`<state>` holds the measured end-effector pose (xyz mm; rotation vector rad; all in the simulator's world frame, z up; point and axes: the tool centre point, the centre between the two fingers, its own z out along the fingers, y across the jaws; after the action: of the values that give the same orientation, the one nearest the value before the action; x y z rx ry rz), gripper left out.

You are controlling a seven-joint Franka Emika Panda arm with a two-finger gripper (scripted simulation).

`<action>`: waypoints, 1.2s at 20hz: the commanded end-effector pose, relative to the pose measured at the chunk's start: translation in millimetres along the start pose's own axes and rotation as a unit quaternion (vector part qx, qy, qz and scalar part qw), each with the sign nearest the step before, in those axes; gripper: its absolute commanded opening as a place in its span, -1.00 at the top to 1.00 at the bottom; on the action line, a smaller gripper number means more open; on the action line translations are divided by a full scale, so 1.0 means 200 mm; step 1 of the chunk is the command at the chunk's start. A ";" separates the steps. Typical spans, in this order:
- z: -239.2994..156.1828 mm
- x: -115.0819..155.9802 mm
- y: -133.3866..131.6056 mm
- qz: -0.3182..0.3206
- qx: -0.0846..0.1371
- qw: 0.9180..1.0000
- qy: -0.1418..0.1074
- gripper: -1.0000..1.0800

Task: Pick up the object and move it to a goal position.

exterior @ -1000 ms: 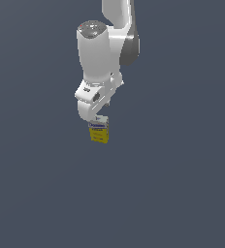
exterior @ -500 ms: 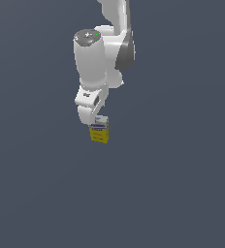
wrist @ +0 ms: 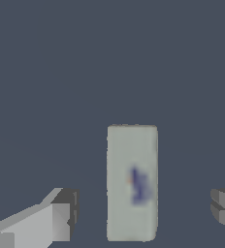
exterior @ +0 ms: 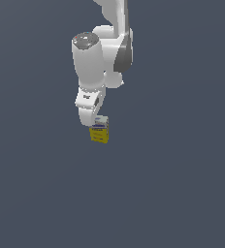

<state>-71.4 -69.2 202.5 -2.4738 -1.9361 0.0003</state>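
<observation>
Between the wide-open tool's (wrist: 143, 213) fingers (wrist: 61, 220), untouched, stands the carton (wrist: 132, 181).

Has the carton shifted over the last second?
No. The carton holds the same spot in the exterior view, judged against the frame edges; no fixed landmark shows.
</observation>
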 end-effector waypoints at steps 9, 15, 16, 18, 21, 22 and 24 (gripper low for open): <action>0.08 0.00 0.00 -0.002 0.000 1.000 0.000 -0.92; 0.21 0.00 -0.01 -0.003 0.000 1.000 0.000 -0.92; 0.23 0.00 0.00 -0.003 0.000 1.000 0.000 -0.92; 0.25 0.00 0.00 -0.003 0.000 1.000 0.000 -0.92; 0.25 0.00 0.00 -0.003 0.000 1.000 0.000 1.00; 0.25 0.00 0.00 -0.003 0.000 1.000 0.000 1.00; 0.25 0.00 0.00 -0.003 0.000 1.000 0.000 1.00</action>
<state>-71.7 -69.5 152.5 -2.4680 -1.9441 -0.0001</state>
